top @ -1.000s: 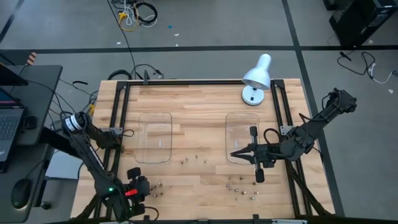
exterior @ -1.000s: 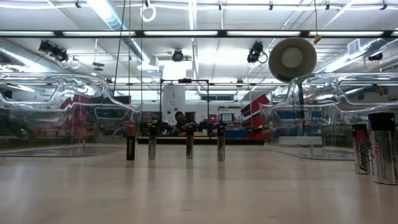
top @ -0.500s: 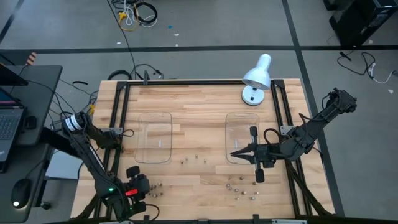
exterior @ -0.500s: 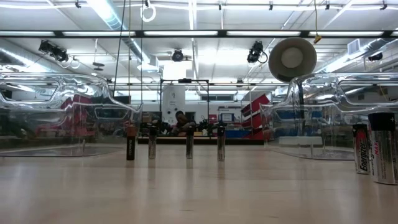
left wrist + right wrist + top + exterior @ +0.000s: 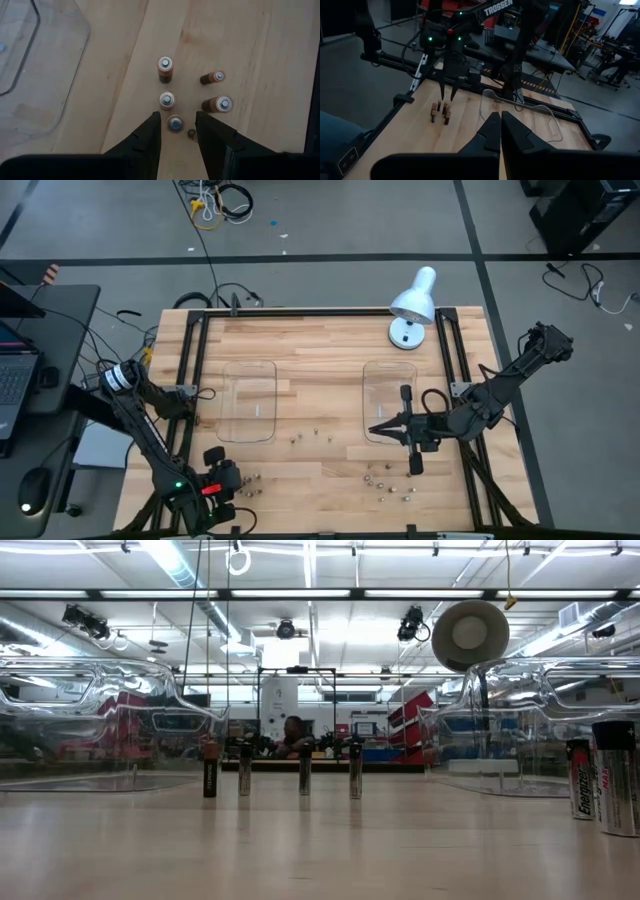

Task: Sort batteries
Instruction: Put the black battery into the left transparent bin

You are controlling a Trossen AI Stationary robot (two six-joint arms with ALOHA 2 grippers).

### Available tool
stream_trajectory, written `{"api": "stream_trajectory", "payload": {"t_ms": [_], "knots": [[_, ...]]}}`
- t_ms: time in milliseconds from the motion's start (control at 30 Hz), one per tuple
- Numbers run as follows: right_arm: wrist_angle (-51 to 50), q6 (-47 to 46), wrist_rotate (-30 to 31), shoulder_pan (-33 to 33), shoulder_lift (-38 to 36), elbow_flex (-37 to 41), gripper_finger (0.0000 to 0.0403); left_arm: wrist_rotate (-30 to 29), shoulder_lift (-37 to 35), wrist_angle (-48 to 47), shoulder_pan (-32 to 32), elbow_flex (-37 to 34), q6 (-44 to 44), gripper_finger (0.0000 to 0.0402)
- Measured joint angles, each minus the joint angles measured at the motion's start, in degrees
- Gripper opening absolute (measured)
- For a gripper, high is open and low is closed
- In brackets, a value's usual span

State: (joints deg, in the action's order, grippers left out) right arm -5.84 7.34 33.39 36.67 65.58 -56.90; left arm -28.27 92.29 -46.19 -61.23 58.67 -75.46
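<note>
Left gripper (image 5: 176, 131), fingers apart, hovers above the battery (image 5: 175, 123) cluster at the table's (image 5: 320, 350) near-left corner. Close squarely, clear of the neighbouring batteries (image 5: 167, 100). Right gripper (image 5: 374, 429), fingers together, hovers at the right tray (image 5: 390, 380).

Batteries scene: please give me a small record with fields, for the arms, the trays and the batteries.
left gripper: open, fingers above the near-left battery cluster
right gripper: shut, holding nothing, at the right tray's near-left corner
left tray: clear, no battery visible inside
right tray: clear, no battery visible inside
loose batteries: a row between the trays, a group near the right
lamp: white, far edge
</note>
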Motion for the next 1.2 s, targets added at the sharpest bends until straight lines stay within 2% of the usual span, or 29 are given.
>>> {"api": "stream_trajectory", "payload": {"t_ms": [300,800,1200], "knots": [[0.17,-0.1,0.0,0.0,-0.02,0.02,0.0003,3.15,0.0,0.67,-0.02,0.0,-0.19,0.0122],[2.78,3.0,0.0,0.0,-0.02,0.02,0.0003,1.4,-0.02,0.04,0.0,-0.12,-0.02,0.0122],[3.64,3.25,0.01,-0.07,-0.07,0.02,0.0003,2.25,-0.02,3.8,-0.02,-3.58,-0.02,0.0122]]}}
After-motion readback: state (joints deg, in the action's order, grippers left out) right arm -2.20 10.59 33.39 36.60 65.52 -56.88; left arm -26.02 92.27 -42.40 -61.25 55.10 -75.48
